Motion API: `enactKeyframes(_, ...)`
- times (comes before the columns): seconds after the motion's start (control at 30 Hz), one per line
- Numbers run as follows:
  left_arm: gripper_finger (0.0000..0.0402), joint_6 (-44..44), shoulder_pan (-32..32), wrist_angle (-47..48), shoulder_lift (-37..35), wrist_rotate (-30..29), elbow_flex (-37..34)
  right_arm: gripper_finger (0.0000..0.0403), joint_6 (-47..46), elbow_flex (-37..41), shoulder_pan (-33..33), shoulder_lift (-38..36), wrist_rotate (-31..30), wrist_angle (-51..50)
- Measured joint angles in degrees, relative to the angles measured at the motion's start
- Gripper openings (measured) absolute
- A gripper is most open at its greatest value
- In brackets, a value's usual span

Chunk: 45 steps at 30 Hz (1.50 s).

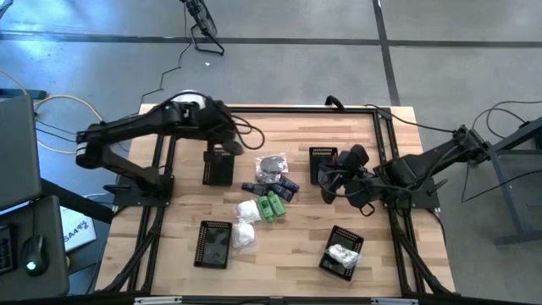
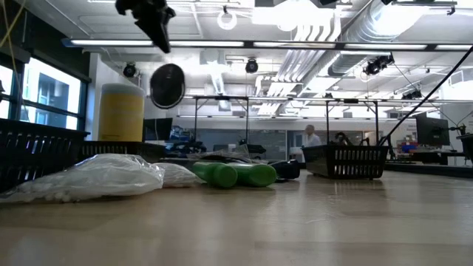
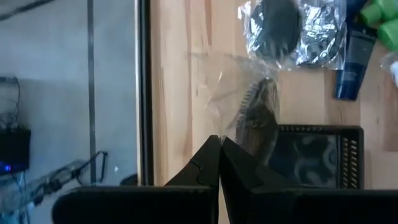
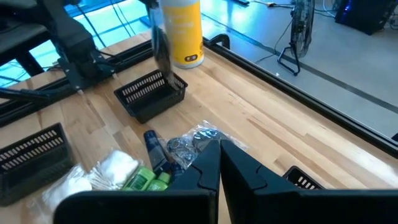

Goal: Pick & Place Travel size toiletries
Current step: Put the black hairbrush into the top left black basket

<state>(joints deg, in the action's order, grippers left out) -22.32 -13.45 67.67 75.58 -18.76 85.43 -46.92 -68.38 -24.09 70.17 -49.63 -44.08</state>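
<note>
At the centre of the high view, on the bare wooden table [image 1: 288,246], the toiletries lie in a loose heap: a silvery-clear packet [image 1: 273,166] at the top, dark blue tubes [image 1: 286,185] just below it, two green bottles [image 1: 273,207] side by side under those, and white packets [image 1: 246,209] toward the lower left. Four black mesh baskets ring the heap. The upper left basket [image 1: 218,166] sits under the left gripper [image 1: 227,141], whose fingers are pressed together on the edge of a clear packet [image 3: 239,93] with a dark comb-like thing inside; in the left wrist view it hangs over that basket's rim, its long axis running roughly from the fingertips toward the heap. The lower left basket [image 1: 213,243] looks to hold nothing that can be made out, and another white packet [image 1: 245,237] lies against its right side. The lower right basket [image 1: 341,252] holds a white packet [image 1: 341,252]. The upper right basket [image 1: 323,161] is partly covered by the right gripper [image 1: 326,188], which hovers right of the heap with its fingers closed and nothing between them. The green bottles lie flat, their long axes pointing up-down in the high view. A yellow canister [image 4: 181,31] stands upright at the table's far edge behind the upper left basket in the right wrist view. In the low view people show far off in the room.
</note>
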Motion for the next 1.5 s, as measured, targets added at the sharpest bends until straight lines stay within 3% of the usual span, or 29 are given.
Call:
enactKeyframes(0.2, 0.0, 4.5, 0.0, 7.8, -1.7, -1.5, -0.2, 0.0004, 0.0, 0.0, 1.2, 0.0, 0.1, 0.6)
enactKeyframes(0.37, 0.0, 8.5, 1.7, 7.8, -4.4, -2.2, -5.8, 0.0004, 0.2, 0.0, 1.6, 0.0, 0.2, 1.2)
enactKeyframes(0.77, 0.0, 19.3, 6.8, -3.8, -15.3, -4.9, -22.7, 0.0004, 0.2, 0.0, 1.6, 0.0, 0.3, 2.1)
enactKeyframes(1.2, 0.0, 19.7, 6.7, -18.1, -18.9, -11.8, -38.1, 0.0004, 0.1, 0.0, 1.6, 0.0, 0.3, 4.0)
enactKeyframes(1.5, 0.0, 18.1, 6.7, -21.0, -18.8, -17.9, -40.6, 0.0004, 0.5, 0.0, 1.8, 0.5, 0.3, 4.1)
